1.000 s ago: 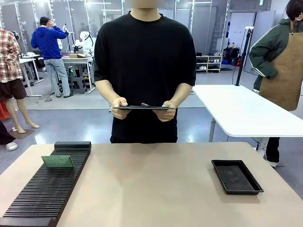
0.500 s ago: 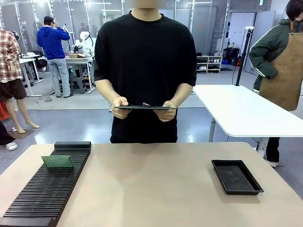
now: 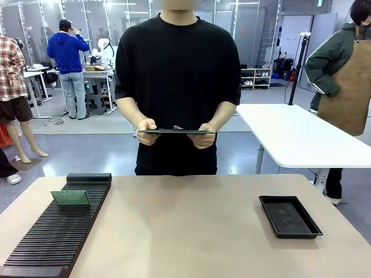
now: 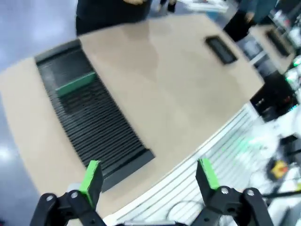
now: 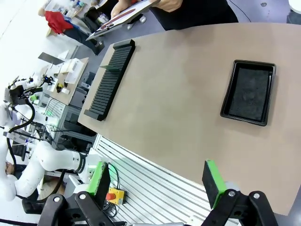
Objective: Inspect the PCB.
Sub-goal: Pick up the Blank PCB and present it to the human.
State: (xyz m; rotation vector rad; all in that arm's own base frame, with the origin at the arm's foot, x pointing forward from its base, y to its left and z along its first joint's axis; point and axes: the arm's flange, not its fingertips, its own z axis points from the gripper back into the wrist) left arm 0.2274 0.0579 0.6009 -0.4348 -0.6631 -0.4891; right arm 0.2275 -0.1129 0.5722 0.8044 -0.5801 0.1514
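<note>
PCB location: The PCB (image 3: pixel 70 198) stands on edge, leaning back, in a slot near the far end of the black rack (image 3: pixel 55 234), on my left side of the table (image 3: pixel 185 231).
Left gripper: My left gripper (image 4: pixel 148 172) has its jaws spread wide with nothing between the pads. It hangs high over the table's near edge, well apart from the PCB.
Right gripper: My right gripper (image 5: pixel 156 175) is likewise spread wide and empty, high over the near edge.
Tray: The tray (image 3: pixel 290 216) lies on my right side, well apart from the rack.
Person: Stands at the far side; both hands hold a clipboard (image 3: pixel 175 131) level, clear of the table.
Task stage (judged): Not begun; the PCB sits untouched in its slot.
Handling (judged): Thin, light and stiff. It should not sag, but a hard squeeze could flex or crack it. The faces are probably delicate.
Grasp point (judged): The free upper edge above the rack, mid-length, pinched lightly across the thickness.
Arm choice (judged): Left, being nearer.
Caution: Lift straight along the slot; a sideways pull could jam the PCB against the ribs.
</note>
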